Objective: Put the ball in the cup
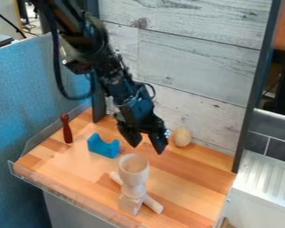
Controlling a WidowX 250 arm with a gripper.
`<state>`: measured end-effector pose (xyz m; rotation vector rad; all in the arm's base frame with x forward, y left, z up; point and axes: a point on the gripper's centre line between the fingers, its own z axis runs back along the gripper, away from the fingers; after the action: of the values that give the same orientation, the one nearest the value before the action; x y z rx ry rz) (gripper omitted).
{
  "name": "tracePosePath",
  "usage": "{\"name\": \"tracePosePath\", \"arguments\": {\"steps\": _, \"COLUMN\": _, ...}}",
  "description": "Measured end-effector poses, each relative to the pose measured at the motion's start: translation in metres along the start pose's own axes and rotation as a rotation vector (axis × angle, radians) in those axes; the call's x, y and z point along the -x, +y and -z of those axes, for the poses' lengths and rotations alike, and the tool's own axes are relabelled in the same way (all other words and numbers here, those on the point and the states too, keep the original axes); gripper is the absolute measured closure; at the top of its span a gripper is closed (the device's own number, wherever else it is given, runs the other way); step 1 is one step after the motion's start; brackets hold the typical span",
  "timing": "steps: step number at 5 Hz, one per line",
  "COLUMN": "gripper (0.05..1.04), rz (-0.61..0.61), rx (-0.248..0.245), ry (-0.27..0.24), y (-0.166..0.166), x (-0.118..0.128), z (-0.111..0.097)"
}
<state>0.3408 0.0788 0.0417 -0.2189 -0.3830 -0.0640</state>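
White-grey boards (186, 67) make the wall behind the table. A big blue screen (26, 102) stands along the left side. The wood table (192, 173) has light and dark brown strips, with a clear rim (79, 198) on its front edge. The black arm (97, 49) comes in from the top left and slants down over the table. Past the right edge is a white thing with ridges (264, 178), with dark grey tiles (270, 142) above it. The black gripper (146, 144) hangs over the back part of the table, pointing down and a bit right. Its two fingers are wide apart, with nothing held between them. Near the middle of the front edge is the pale wood cup (134, 178). It stands up tall, its long way going up and down, with its round mouth facing up and its blocky foot on the table. A pale wood stick (152, 204) lies flat and passes behind the cup, slanting toward the front right corner. The blue block (103, 148), with a dip in its top, sits toward the left edge. Close to the back edge, right of the gripper, is the wood ball (181, 137), a little taller than wide. Near the left edge, the dark red peg (67, 129) stands up.
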Motion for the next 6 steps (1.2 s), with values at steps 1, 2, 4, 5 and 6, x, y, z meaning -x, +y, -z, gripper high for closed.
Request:
{"name": "tracePosePath", "arguments": {"steps": 1, "gripper": 0.083, "rz": 0.016, "rx": -0.04, "ry": -0.056, "y": -0.007, "x": -0.002, "z": 0.008}}
{"name": "tracePosePath", "arguments": {"steps": 2, "gripper": 0.083, "rz": 0.014, "rx": -0.083, "ry": -0.086, "y": -0.011, "x": -0.013, "z": 0.01}}
{"name": "tracePosePath", "arguments": {"steps": 4, "gripper": 0.083, "rz": -0.04, "rx": -0.169, "ry": -0.108, "y": -0.004, "x": -0.049, "z": 0.035}}
{"name": "tracePosePath", "arguments": {"steps": 5, "gripper": 0.083, "rz": -0.064, "rx": -0.213, "ry": -0.086, "y": 0.001, "x": -0.064, "z": 0.058}}
{"name": "tracePosePath", "arguments": {"steps": 6, "gripper": 0.083, "rz": -0.075, "rx": -0.25, "ry": -0.066, "y": 0.008, "x": -0.075, "z": 0.081}}
